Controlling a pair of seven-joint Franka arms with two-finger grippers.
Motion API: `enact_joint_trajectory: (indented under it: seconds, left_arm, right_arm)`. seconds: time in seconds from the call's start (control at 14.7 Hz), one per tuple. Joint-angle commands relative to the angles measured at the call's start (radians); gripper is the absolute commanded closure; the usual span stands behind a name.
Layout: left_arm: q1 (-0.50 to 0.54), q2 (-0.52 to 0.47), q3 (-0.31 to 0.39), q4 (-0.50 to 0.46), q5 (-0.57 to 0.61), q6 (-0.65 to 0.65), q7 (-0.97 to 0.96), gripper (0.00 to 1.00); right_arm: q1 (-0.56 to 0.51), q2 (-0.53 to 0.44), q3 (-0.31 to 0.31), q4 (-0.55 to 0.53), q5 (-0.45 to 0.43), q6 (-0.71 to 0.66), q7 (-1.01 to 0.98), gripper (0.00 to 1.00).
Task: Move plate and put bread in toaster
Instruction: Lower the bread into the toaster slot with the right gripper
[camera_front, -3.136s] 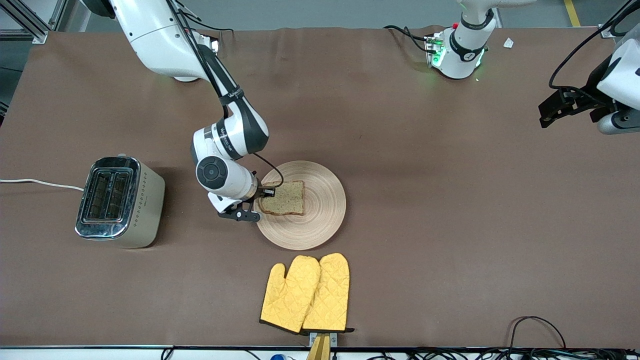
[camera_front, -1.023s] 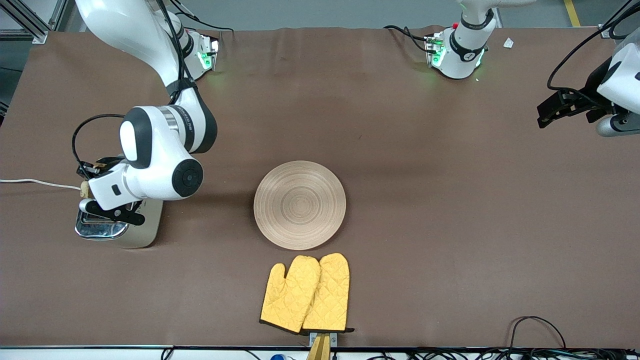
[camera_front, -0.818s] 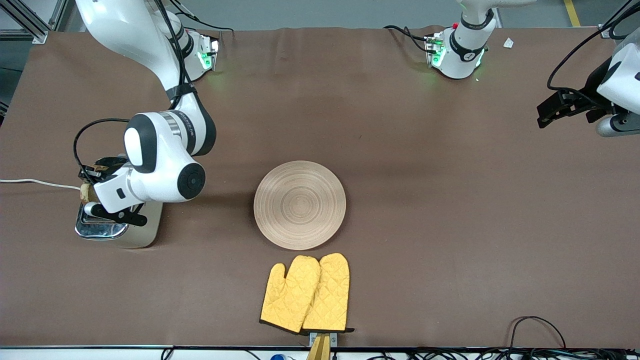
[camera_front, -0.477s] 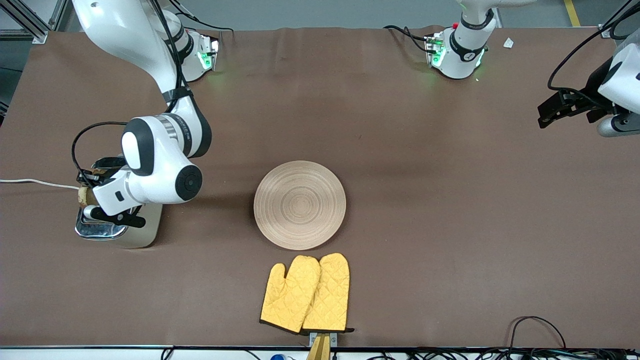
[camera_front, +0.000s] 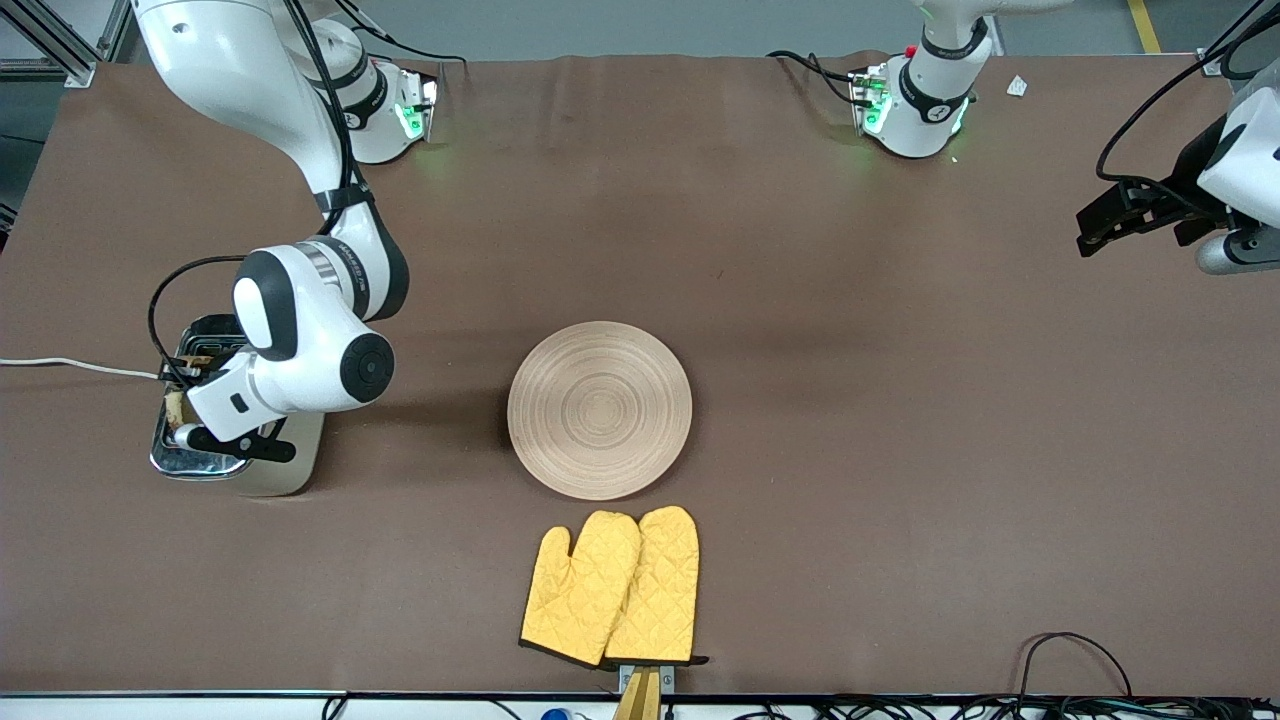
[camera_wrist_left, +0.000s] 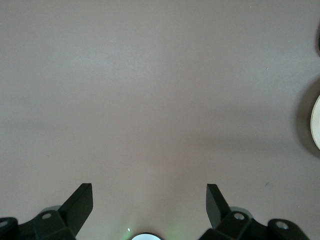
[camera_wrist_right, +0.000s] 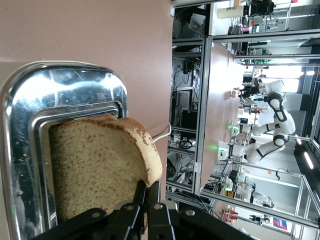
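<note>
Pair of yellow quilted oven mitts lying flat on the brown table cover — side by side, overlapping, cuffs at the table edge nearest the front camera — black cables along that edge.

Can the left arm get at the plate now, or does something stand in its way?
Probably yes: the plate lies bare in mid-table, the open left gripper waits over bare table, and the right gripper is busy over the toaster.

Robotics lab: more robot arms and cabled aluminium racks around the table.
</note>
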Motion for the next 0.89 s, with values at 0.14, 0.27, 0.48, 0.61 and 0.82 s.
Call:
enact_joint_trajectory:
  seconds: [0.14, 0.27, 0.48, 0.61, 0.82]
  left_arm:
    - [0.003, -0.007, 0.004, -0.007, -0.012, 0.009, 0.015, 0.00]
    - [0.003, -0.007, 0.004, -0.007, -0.012, 0.009, 0.017, 0.00]
    - [0.003, -0.002, 0.006, -0.007, -0.012, 0.009, 0.026, 0.00]
    - [0.003, -0.002, 0.006, -0.007, -0.012, 0.009, 0.026, 0.00]
    - [0.003, -0.002, 0.006, -0.007, -0.010, 0.009, 0.027, 0.00]
  right_arm:
    - [-0.050, -0.018, 0.017, -0.039, 0.109, 0.019, 0.007, 0.39]
    - [-0.051, -0.020, 0.018, -0.031, 0.182, 0.018, -0.005, 0.20]
    - [-0.048, -0.027, 0.020, 0.050, 0.296, 0.001, -0.091, 0.07]
    - [-0.056, -0.041, 0.015, 0.120, 0.391, -0.043, -0.195, 0.00]
    - [-0.102, -0.050, 0.015, 0.235, 0.567, -0.117, -0.257, 0.00]
